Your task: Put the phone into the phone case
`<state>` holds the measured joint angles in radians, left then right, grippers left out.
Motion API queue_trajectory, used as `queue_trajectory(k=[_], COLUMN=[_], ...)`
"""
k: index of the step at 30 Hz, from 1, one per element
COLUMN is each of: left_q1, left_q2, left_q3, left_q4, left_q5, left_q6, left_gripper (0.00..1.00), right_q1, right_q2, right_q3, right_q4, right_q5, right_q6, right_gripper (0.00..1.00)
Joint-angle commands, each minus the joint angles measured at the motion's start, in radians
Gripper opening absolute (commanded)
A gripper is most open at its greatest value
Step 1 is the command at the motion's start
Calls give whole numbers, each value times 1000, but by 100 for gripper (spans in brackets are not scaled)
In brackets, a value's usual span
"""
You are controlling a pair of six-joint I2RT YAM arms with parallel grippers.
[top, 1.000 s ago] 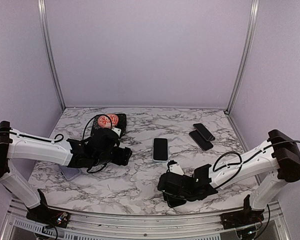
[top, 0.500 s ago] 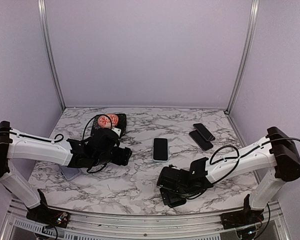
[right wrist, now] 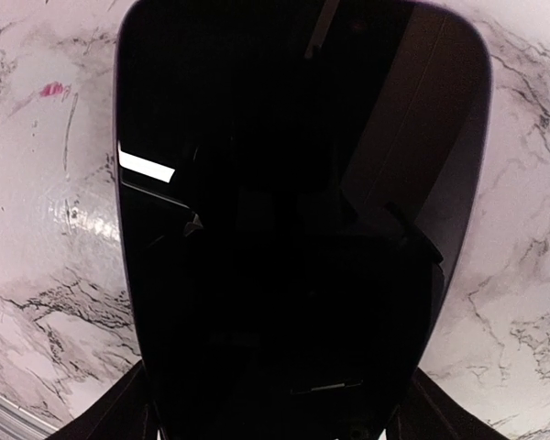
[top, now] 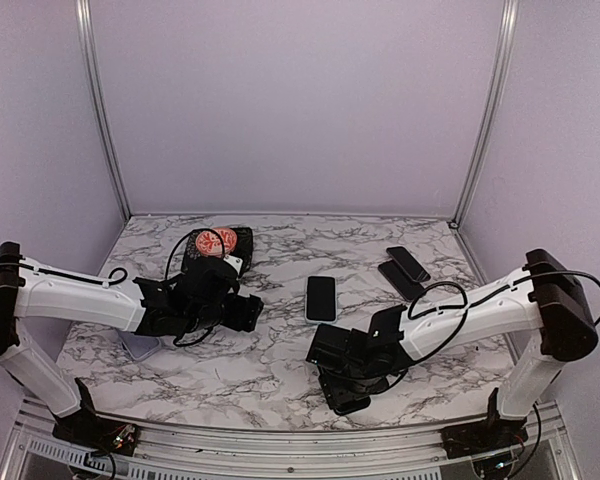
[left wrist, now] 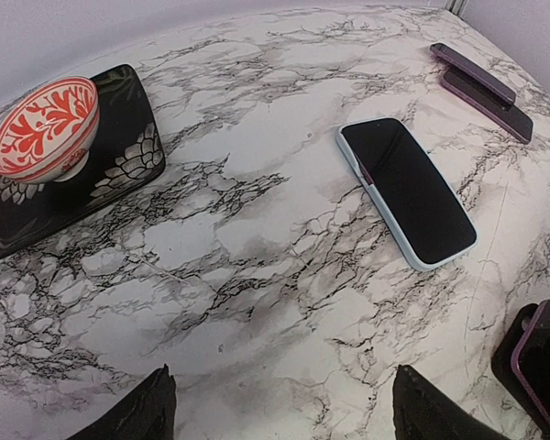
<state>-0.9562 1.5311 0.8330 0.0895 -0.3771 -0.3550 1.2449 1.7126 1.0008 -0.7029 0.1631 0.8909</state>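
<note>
A black phone (right wrist: 293, 183) with a dark purple case rim (right wrist: 454, 128) along its right side lies on the marble table near the front edge. It also shows in the top view (top: 345, 397) and the left wrist view (left wrist: 543, 367). I cannot tell how far the phone sits in the case. My right gripper (top: 332, 368) hangs close over it, jaws spread wide, one finger (right wrist: 133, 408) on each side of the phone's near end. My left gripper (top: 248, 312) is open and empty over bare table (left wrist: 289, 412).
A black phone in a light blue case (top: 321, 297) lies at mid-table, seen also in the left wrist view (left wrist: 408, 191). Two dark phones or cases (top: 405, 270) lie back right. A red-and-white bowl (top: 215, 241) sits on a black tray (top: 242, 240) back left. A pale flat item (top: 140, 346) lies under the left arm.
My right gripper has moved slightly toward the front edge, over the dark phone. The phone has hardly shifted. The left arm has not moved.
</note>
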Motion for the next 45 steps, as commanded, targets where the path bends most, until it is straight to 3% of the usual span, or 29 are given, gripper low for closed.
queue_trajectory(k=[1,10,18,25,30,35,41,45], left_q1=[5,5,5,8,8,5,-1,-4], left_q2=[-14,-19,-77,-195,-206,-207,-238,-241], left_q3=[-9,-11,-7,-68,-115,-183,-235,-245], left_q4=[-23,-23,-4,192,411,664,773,782], left_q5=[-25,-27,40,286,432,489,487,422], left_q6=[11,13,-8,-116,-242,-321,-269,-251], left_gripper=[82,82,83,99,99,99,93,78], right_q1=[-2,1,19,21,22,22,23,27], right_q2=[28,-8,-104,-218,-270,-255,-218,-214], right_q3=[19,59,67,78,80,118,164,161], right_q4=[-38,-35,84,268,484,581,601,633], right_q5=[-34,30,153,297,364,361,340,322], right_q6=[-15,-31,-83,-190,-328,-422,-463,-493], right_gripper=[64,37,26,24,23,23,23,23])
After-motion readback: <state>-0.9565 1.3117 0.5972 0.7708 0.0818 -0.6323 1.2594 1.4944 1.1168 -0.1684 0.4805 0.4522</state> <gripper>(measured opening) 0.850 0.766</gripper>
